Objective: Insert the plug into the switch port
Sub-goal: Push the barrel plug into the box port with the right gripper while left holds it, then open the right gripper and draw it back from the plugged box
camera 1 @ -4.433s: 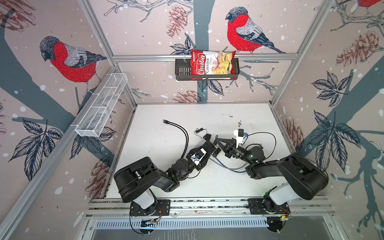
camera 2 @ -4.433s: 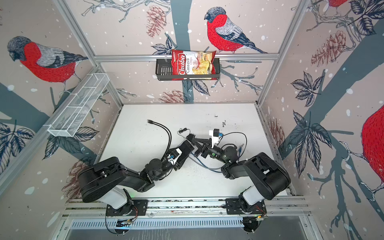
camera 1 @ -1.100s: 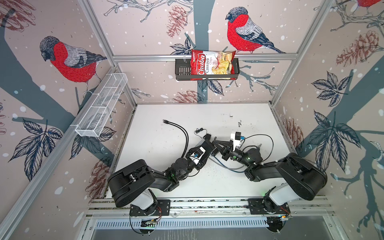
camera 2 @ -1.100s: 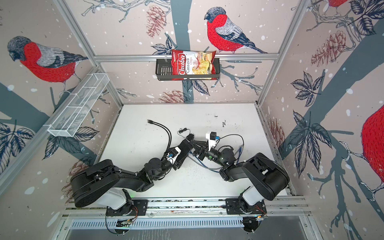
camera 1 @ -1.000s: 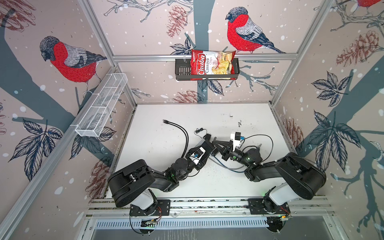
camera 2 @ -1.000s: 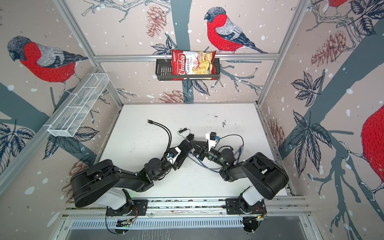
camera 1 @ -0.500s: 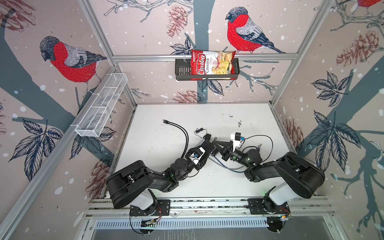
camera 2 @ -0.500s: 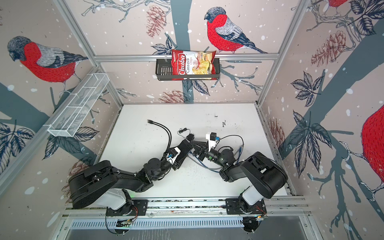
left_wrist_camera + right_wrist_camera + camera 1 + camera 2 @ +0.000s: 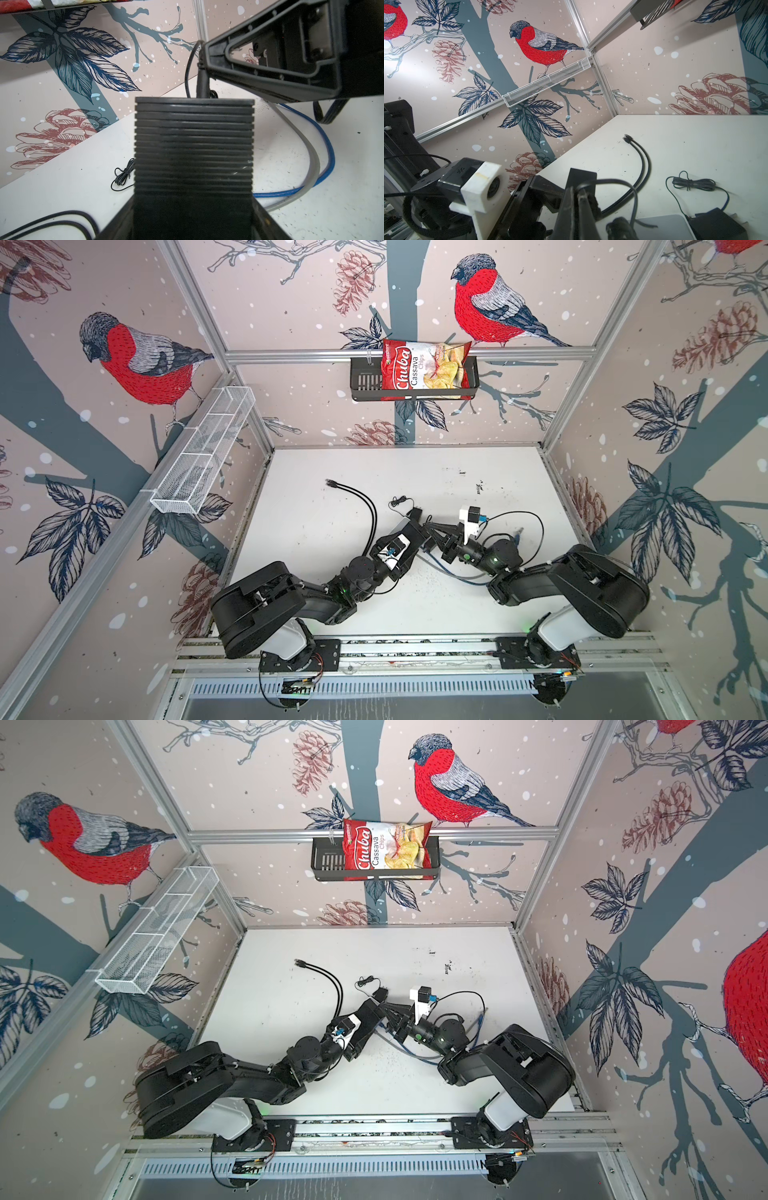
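Black and ribbed, the switch (image 9: pixel 194 145) fills the middle of the left wrist view. The left gripper (image 9: pixel 413 527) clamps it from both sides, jaws standing wide around its body. In both top views we find this pair just below the centre of the frame, over the white surface (image 9: pixel 498 472).

At the switch's far edge, in the upper centre of the left wrist frame, the plug (image 9: pixel 202 83) stands on end, and its black cable curls up beside it. The right gripper (image 9: pixel 205 59) reaches in from the upper right of that frame, jaws pressed together on the plug's upper end. The switch's own edge hides the port face, so we cannot tell whether the plug is seated or only touching it. In both top views the two grippers meet tip to tip.

A blue cable (image 9: pixel 324 149) and a grey cable (image 9: pixel 311 158) loop side by side across the surface at the right of the left wrist frame. A thin bundled wire (image 9: pixel 124 174) lies at lower left. A twin black cable (image 9: pixel 365 506) arcs toward the upper left of a top view, well apart from the switch.

On the back wall, a chips bag (image 9: pixel 424 366) sits in a black basket (image 9: pixel 365 381).
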You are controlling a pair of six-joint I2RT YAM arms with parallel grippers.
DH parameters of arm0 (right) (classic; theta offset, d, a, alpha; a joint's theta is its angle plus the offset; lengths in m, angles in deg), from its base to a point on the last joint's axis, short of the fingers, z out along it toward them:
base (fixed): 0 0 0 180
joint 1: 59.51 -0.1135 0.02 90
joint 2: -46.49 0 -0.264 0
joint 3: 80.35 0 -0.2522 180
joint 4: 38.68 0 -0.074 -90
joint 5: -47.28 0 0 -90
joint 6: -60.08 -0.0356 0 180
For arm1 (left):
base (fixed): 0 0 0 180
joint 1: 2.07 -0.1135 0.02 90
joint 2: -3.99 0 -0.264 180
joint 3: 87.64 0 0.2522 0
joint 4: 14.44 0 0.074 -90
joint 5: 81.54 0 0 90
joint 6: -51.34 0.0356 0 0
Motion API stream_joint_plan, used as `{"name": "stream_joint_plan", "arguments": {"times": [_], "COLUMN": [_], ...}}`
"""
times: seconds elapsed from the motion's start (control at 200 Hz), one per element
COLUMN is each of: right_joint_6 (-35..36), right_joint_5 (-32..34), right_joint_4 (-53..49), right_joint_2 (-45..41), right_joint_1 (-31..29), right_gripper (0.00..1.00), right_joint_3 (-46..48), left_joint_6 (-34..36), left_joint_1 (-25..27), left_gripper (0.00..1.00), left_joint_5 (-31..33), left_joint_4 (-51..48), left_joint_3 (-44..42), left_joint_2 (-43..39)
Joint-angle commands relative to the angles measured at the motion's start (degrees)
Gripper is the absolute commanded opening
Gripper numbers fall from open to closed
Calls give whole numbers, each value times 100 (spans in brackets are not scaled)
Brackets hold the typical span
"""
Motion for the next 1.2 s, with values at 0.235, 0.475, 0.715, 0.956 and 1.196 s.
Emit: {"name": "stream_joint_plan", "arguments": {"times": [0.235, 0.475, 0.715, 0.956, 1.196], "right_joint_6": [149, 351, 536, 741, 1227], "right_joint_5": [-390, -164, -51, -74, 240], "right_joint_4": [-1446, -2103, -2556, -3115, -4499], "right_joint_2": [-170, -448, -654, -930, -1301], "right_joint_1": [25, 137, 269, 474, 859], "right_gripper": [11, 17, 28, 100, 100], "right_joint_3": [-156, -246, -272, -352, -512], "left_joint_6": [-6, -149, -160, -276, -498], "left_joint_1": [4, 14, 23, 23, 23], "left_gripper": [31, 30, 30, 31, 31], "left_joint_5": [-198, 35, 219, 381, 580], "left_joint_4": [527, -213, -657, -973, -1528], "left_joint_3": [94, 26, 0, 9, 50], "left_joint_2": [-211, -309, -357, -381, -583]}}
